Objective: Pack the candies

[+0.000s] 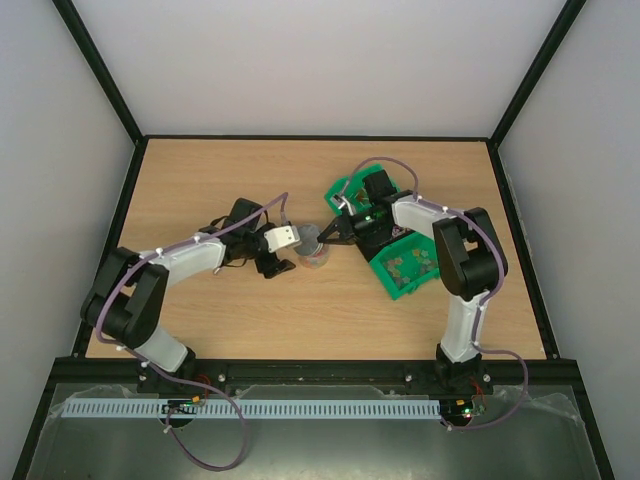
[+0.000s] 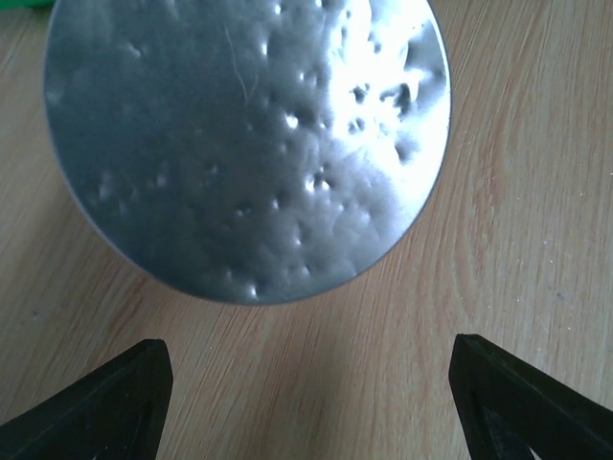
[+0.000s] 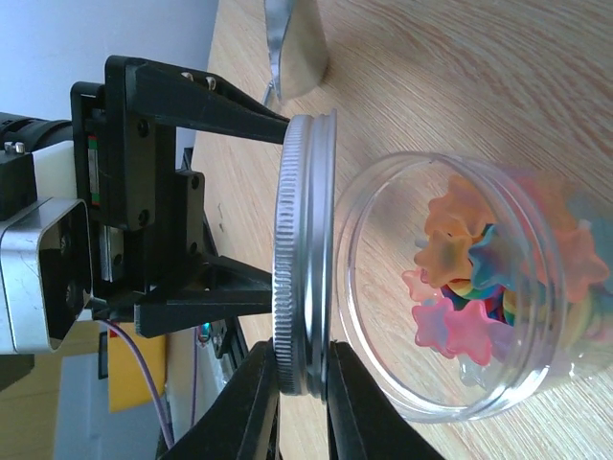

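Note:
A clear jar [image 3: 356, 287] holds star-shaped candies [image 3: 469, 278] in pink, orange, yellow and blue at its bottom. My right gripper [image 3: 304, 362] is shut on the rim of the round silver lid [image 3: 305, 240], holding it flat just off the jar's mouth, apart from it. In the top view the lid [image 1: 312, 237] sits over the jar [image 1: 316, 260] at mid-table, with the right gripper [image 1: 326, 238] beside it. My left gripper [image 2: 306, 343] is open and empty, facing the lid's dented face [image 2: 249, 144] without touching it. From the right wrist it shows as the left gripper [image 3: 278, 211] behind the lid.
Two green bins stand by the right arm, one [image 1: 392, 284] holding loose candies, the other [image 1: 340, 188] farther back. A metal scoop [image 3: 297, 48] rests on the wood beyond the jar. Both arms meet at the table's middle.

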`<control>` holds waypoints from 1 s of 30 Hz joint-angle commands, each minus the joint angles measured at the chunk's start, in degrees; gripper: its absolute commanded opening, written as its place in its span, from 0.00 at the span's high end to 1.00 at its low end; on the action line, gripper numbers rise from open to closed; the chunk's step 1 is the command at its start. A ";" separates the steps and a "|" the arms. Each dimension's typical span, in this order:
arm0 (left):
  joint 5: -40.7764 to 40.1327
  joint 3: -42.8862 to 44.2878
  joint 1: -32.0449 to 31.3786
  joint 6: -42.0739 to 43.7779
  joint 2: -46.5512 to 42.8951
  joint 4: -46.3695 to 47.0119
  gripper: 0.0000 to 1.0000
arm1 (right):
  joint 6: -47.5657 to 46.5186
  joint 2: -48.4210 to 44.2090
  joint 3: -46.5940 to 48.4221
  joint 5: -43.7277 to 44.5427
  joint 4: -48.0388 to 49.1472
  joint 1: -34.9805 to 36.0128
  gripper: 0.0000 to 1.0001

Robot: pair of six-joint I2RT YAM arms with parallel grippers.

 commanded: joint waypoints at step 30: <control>1.55 6.95 -2.15 -1.87 6.39 2.22 0.37 | -3.57 1.64 5.76 3.52 -10.96 -3.98 0.50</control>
